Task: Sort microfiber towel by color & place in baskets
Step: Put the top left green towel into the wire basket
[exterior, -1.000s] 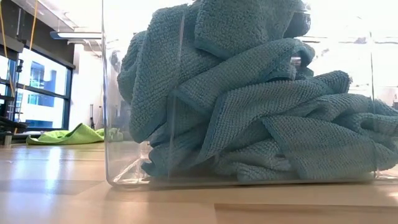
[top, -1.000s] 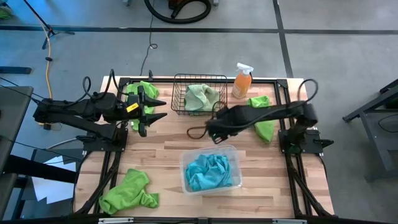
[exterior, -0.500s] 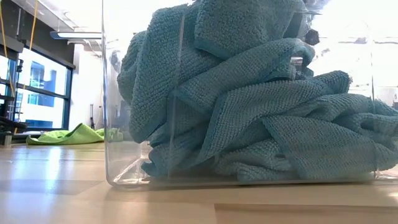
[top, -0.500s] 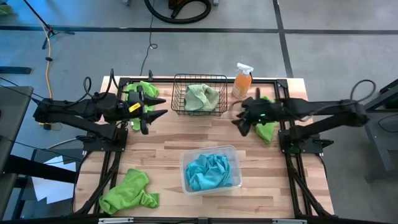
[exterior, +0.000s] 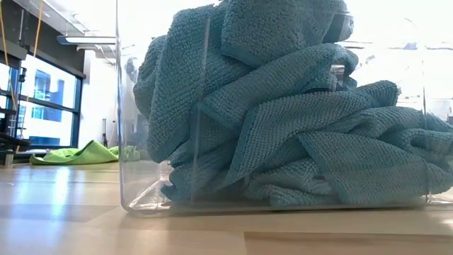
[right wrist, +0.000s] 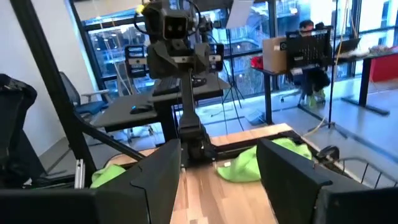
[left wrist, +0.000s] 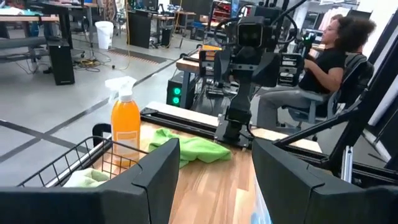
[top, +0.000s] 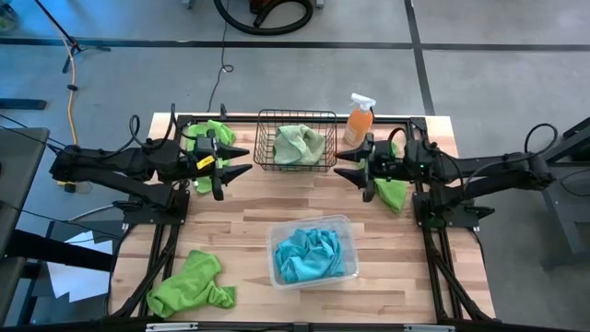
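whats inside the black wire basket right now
One pale sage green towel lies bunched inside the black wire basket; no lime green or blue cloth shows there. Whether anything lies beneath it cannot be seen, since the towel covers much of the basket floor.

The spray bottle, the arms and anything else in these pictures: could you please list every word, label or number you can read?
No text can be read in any view.
Orange spray bottle: no label shows.
Left arm: a small yellow tag, too small to read.
Cardboard box in the room behind: no print can be made out.
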{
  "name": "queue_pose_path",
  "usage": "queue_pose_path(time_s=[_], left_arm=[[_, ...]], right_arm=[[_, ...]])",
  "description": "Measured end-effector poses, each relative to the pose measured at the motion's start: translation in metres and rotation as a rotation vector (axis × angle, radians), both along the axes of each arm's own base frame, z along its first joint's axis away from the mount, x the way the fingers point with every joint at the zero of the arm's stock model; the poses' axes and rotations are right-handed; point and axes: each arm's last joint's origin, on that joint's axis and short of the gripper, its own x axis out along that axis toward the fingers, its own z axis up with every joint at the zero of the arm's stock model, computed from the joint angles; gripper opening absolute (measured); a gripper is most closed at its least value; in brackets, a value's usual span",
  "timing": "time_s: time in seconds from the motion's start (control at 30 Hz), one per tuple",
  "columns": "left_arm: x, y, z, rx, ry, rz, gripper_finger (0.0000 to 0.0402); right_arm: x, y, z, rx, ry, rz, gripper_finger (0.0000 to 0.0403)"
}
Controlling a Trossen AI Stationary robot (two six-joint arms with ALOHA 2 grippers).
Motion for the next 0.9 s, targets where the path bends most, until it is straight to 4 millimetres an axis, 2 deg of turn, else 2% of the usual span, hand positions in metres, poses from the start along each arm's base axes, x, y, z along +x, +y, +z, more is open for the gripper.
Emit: queue_pose_path(time_s=[0.1,0.23,0.37,0.53,0.6,0.67,0.8,0.9], left_arm=[[0.0,0.0,0.0,-0.041,-0.009,0.003,0.0188],[0.0,0.003,0.003,-0.28,-0.091,0.035,0.0188],[-0.002,0.015,0.023,-0.352,-0.121,0.071,0.0188],[0.004,0.043,0.031,-0.322,0.13,0.267,0.0188],[0.005,0.056,0.023,-0.324,0.304,0.368,0.0188],[0.004,0.07,0.006,-0.343,0.49,0.472,0.0188],[-0.014,0.091,-0.048,-0.428,0.91,0.707,0.0188],[-0.032,0.098,-0.085,-0.523,1.028,0.855,0.0188]], right_arm=[[0.006,0.0,-0.005,0.006,0.022,-0.003,0.0209],[0.014,0.0,-0.012,0.031,0.051,-0.003,0.0209],[0.019,-0.001,-0.016,0.032,0.061,-0.006,0.0209],[0.018,-0.002,-0.015,0.032,0.057,-0.048,0.0209],[0.018,-0.002,-0.015,0.032,0.055,-0.053,0.0209],[0.018,-0.002,-0.015,0.033,0.056,-0.054,0.0209],[0.018,-0.002,-0.015,0.033,0.06,-0.054,0.0209],[0.018,-0.002,-0.015,0.033,0.06,-0.053,0.0209]])
